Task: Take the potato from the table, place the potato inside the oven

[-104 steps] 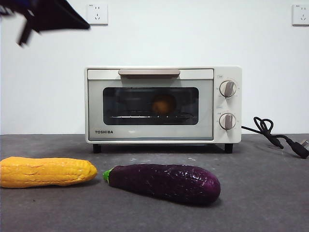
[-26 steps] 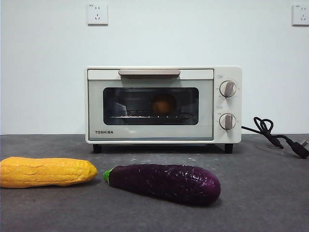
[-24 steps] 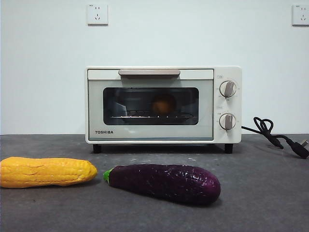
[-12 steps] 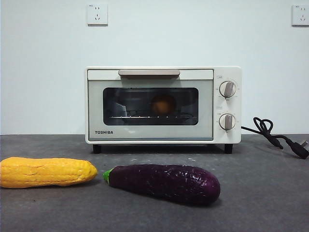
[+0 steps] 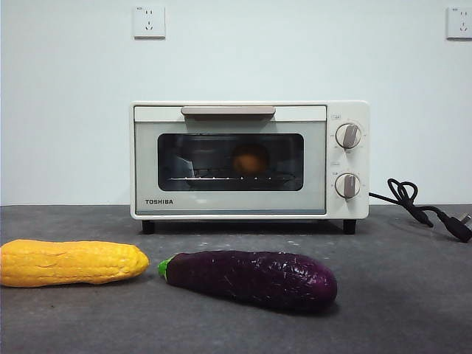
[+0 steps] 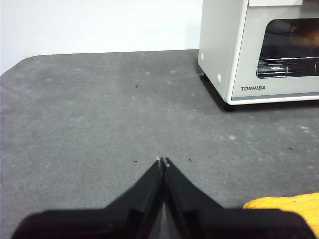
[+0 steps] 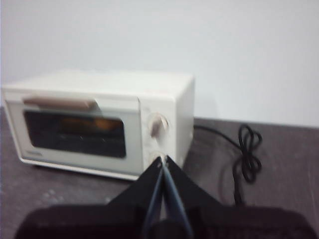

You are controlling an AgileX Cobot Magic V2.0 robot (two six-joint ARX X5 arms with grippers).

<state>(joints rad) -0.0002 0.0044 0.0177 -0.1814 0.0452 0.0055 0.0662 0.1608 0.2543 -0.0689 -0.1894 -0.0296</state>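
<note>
Both arms are drawn back from the work area, outside the front view. The left gripper (image 6: 162,160) hangs low over the grey surface (image 6: 89,114), jaws pressed together and empty, beside the corn cob (image 5: 72,262). The right gripper (image 7: 162,159), jaws likewise closed on nothing, faces the Toshiba toaster oven (image 5: 249,160). The potato (image 5: 250,159) sits on the rack behind the closed glass door. An aubergine (image 5: 249,279) lies before the oven; a white wall stands behind.

"TOSHIBA" printed in dark capitals at the lower left corner of the oven (image 5: 249,160) door frame; legible again in the left wrist view, ahead of the left gripper (image 6: 163,161). Small knob markings unreadable.
</note>
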